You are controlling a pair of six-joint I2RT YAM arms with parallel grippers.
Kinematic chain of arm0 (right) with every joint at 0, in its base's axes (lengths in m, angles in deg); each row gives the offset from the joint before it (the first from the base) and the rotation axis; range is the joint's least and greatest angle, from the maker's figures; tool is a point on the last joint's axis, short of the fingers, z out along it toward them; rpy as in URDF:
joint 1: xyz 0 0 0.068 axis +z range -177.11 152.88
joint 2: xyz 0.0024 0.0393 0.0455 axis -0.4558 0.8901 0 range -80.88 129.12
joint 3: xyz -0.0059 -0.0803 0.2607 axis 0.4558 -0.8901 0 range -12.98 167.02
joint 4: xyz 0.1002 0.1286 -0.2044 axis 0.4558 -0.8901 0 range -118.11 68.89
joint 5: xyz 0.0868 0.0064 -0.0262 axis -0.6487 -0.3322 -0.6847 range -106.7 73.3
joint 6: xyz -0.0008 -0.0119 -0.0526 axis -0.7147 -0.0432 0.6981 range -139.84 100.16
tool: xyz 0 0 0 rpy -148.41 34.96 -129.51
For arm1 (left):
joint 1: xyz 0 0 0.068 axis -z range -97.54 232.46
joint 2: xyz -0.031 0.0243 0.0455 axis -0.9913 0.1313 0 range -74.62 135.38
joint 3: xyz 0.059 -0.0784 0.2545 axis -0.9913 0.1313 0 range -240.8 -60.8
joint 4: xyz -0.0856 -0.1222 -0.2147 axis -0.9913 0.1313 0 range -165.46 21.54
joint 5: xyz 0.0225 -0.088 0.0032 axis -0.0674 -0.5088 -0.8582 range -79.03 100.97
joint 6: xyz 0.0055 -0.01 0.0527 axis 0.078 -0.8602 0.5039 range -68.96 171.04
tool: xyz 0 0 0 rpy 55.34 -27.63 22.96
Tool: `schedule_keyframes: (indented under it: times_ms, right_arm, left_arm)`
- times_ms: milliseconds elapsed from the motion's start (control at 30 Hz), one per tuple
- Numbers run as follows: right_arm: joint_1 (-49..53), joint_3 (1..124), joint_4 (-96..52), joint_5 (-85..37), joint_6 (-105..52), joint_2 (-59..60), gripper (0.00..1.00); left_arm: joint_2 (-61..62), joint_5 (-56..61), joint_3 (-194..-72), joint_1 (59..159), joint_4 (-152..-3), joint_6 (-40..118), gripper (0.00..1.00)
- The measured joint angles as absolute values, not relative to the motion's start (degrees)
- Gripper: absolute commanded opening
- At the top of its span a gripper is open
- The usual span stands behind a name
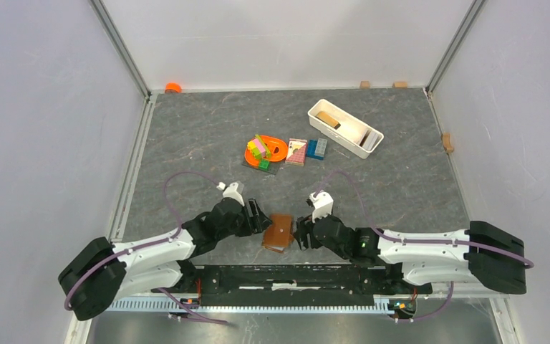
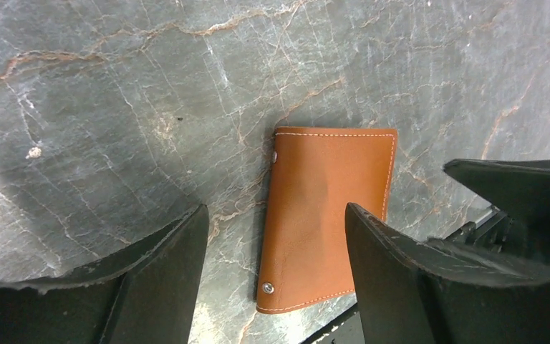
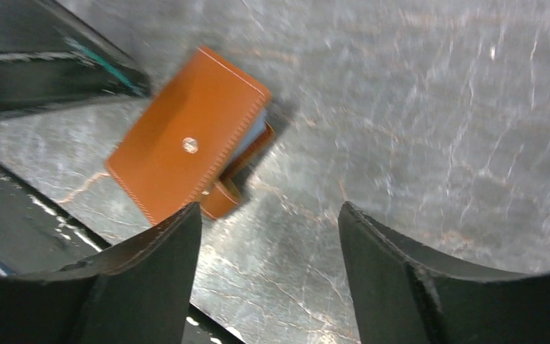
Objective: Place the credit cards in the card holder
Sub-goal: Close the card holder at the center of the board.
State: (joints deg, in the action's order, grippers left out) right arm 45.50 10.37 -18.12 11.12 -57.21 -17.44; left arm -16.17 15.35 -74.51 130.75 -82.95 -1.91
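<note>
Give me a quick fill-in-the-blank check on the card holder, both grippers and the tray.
1. The card holder lies ____ the left gripper and the right gripper.
2. Both grippers' jaws stand ____, gripping nothing.
3. The tray at the far right is coloured ____.

Missing words: between; open; white.

One high fixed view, two close wrist views.
The top camera looks down and forward from above the near edge, far enough to take in the whole desk [image 1: 186, 143]. The left wrist camera looks down through the left pincer [image 2: 276, 215], the right wrist camera through the right pincer [image 3: 268, 211], both close to the surface, the right one slightly blurred. All three share the card holder [image 1: 279, 232] by the near edge.
</note>
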Motion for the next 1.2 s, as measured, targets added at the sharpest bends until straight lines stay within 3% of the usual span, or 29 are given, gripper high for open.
schedule_keyframes:
  times_ms: [433, 967, 1200]
  right_arm:
    - [42.62, 4.97, -9.88, 4.52, -66.85, -11.45, 0.64]
    - [42.62, 6.30, -1.34, 2.22, -67.24, -5.55, 0.79]
    - [43.73, 9.34, -1.66, 3.69, -65.51, -1.99, 0.77]
  left_arm:
    - [-5.92, 9.78, -81.99, 130.68, -80.61, -1.17, 0.69]
    - [-5.74, 8.86, -81.94, 130.71, -80.37, -1.17, 0.66]
    - [-6.83, 9.41, -81.16, 130.68, -79.71, -1.15, 0.61]
